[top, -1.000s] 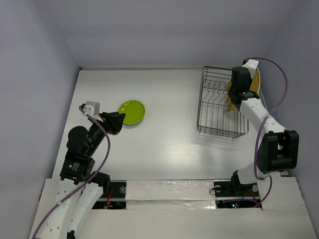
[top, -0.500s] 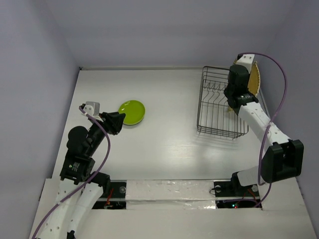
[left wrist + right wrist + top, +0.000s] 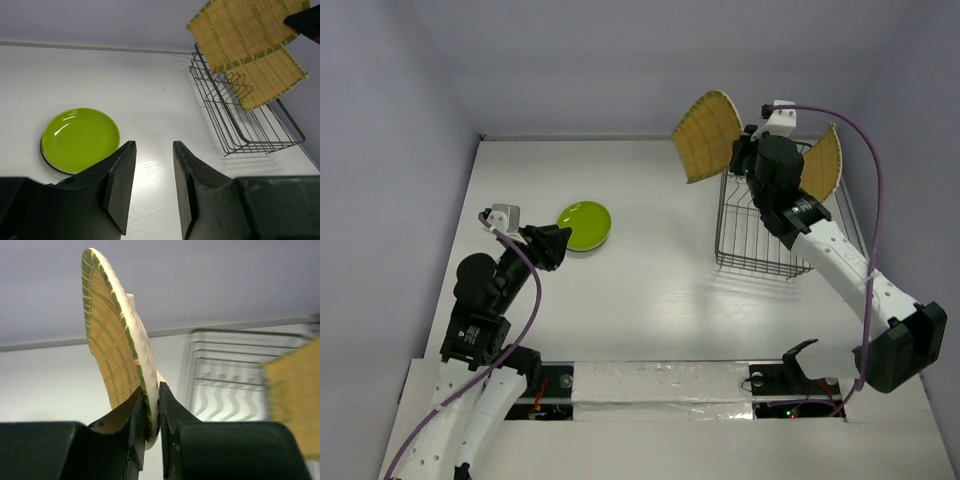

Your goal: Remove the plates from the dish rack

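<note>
worktop (image 3: 650, 290): white and flat; it carries the rack on the right and the round plates on the left.
dish rack (image 3: 766, 268): dark wire basket, rectangular, with a row of upright prongs inside; it stands on the right side of the worktop.
lifted woven plate (image 3: 706, 135): straw-yellow, squarish with rounded corners and a greenish rim, ribbed weave across the face; held up on edge in the air over the rack's far left corner, clear of the wires.
second woven plate (image 3: 823, 165): same weave and colour; it stands on edge at the rack's far right side.
lime plate (image 3: 585, 225): small, round and glossy; it lies flat on the left of the worktop, well apart from the rack, with other rims peeking out beneath it.
right gripper (image 3: 151, 400): fingers pinched onto the right rim of the lifted woven plate.
left gripper (image 3: 153, 145): fingers parted with nothing between them, hanging just beside the lime plate.
</note>
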{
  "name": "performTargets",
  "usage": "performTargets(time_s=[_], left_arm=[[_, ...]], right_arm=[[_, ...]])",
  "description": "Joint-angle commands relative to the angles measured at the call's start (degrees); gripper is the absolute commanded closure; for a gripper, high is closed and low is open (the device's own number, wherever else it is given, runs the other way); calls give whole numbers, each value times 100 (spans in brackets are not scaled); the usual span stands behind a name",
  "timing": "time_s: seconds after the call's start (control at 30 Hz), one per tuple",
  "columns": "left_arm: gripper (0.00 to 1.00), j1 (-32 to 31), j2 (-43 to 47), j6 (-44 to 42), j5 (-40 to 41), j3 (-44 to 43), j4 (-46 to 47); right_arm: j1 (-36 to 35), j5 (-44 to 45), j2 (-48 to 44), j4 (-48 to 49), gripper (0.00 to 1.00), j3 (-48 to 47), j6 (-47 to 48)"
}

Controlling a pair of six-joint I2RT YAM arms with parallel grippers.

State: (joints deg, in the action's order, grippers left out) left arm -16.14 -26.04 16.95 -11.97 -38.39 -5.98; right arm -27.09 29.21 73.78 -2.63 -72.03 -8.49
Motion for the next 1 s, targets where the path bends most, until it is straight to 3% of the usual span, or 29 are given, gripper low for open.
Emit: performTargets(time_s=[0.0,0.1,0.27,0.67,0.87,0.97], left_arm=[[68,-29,38,-43,28,-221,167],[68,-29,29,-43,19,-213,158],[68,-29,11,-43,10,-213,176],[68,-29,-41,-43,-51,-213,220],[68,-29,-68,-34,-25,-213,220],[68,-29,-103,-34,-34,-204,229]], right_arm=[[-260,-1515,468,449,100,23,-979],[-420,-1742,856,290,100,-92,-944],[-472,-3394,1148,483,100,224,-1111],[-596,-5495,418,483,100,1726,-1005],[-771,-5611,1007,694,100,2008,-1032],[-771,-5268,1174,712,99,2026,-1049]])
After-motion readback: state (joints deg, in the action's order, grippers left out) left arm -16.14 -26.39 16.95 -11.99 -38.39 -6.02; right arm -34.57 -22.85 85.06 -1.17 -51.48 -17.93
